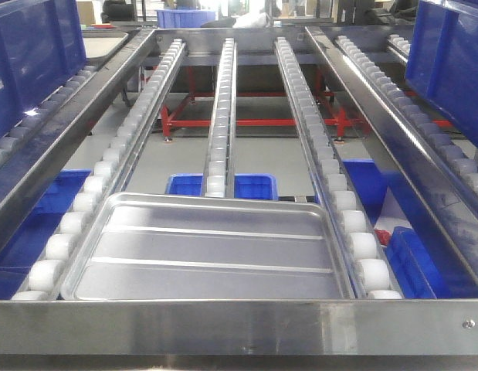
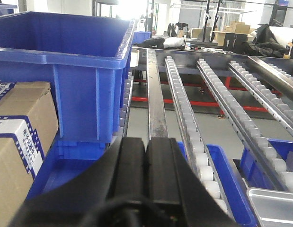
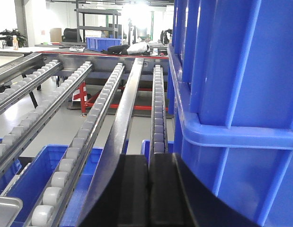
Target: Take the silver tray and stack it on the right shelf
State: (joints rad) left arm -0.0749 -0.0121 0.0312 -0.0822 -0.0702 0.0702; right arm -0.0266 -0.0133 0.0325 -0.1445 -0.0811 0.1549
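The silver tray (image 1: 211, 249), shiny with two long ribs, lies flat on the roller tracks of the shelf (image 1: 223, 131), close behind the steel front rail (image 1: 239, 325). A corner of it shows at the lower right of the left wrist view (image 2: 274, 205) and at the lower left of the right wrist view (image 3: 4, 208). My left gripper (image 2: 146, 142) is shut and empty, left of the tray beside a blue bin. My right gripper (image 3: 149, 158) is shut and empty, right of the tray beside another blue bin. Neither gripper shows in the front view.
A big blue bin (image 2: 66, 61) and cardboard boxes (image 2: 18, 137) stand at the left. A tall blue bin (image 3: 236, 94) stands at the right. Blue crates (image 1: 219, 185) lie below the rollers. A duller grey tray (image 1: 103, 42) sits far back left. Red framework (image 1: 254, 120) shows below.
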